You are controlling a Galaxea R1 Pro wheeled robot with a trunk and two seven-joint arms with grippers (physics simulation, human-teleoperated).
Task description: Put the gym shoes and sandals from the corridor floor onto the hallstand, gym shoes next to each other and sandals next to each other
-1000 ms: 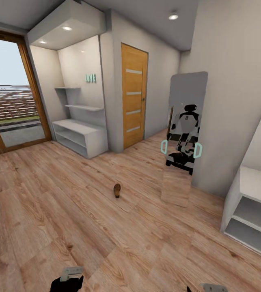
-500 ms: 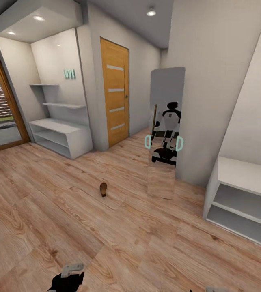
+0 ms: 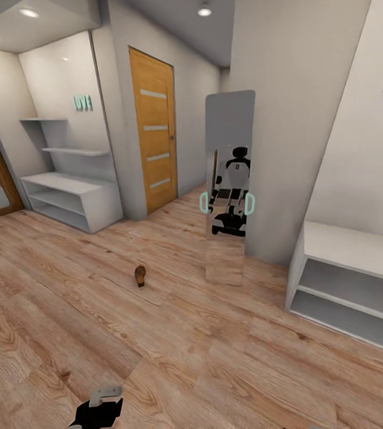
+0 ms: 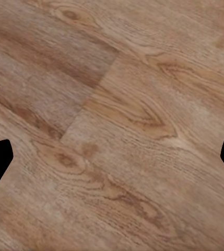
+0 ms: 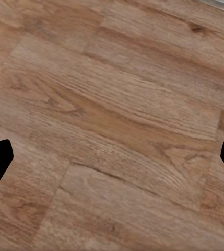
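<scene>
One sandal [image 3: 140, 276] counted, dark brown, lying alone on the corridor floor [image 3: 66, 310], out in the open between the far hallstand [image 3: 72, 199] and the standing mirror [image 3: 228, 185]. Gym shoes: none counted. Two light grey shelf units in sight: the hallstand in the far alcove, with two floating shelves above its worktop, and a second shelf unit [image 3: 352, 286] against the wall at my right. One wooden door [image 3: 154, 134]. One mirror, my own reflection in it. My left fingers [image 4: 112, 162] were spread wide over bare planks, holding nothing. My right fingers [image 5: 112, 162] were likewise spread apart and empty, over the same flooring.
</scene>
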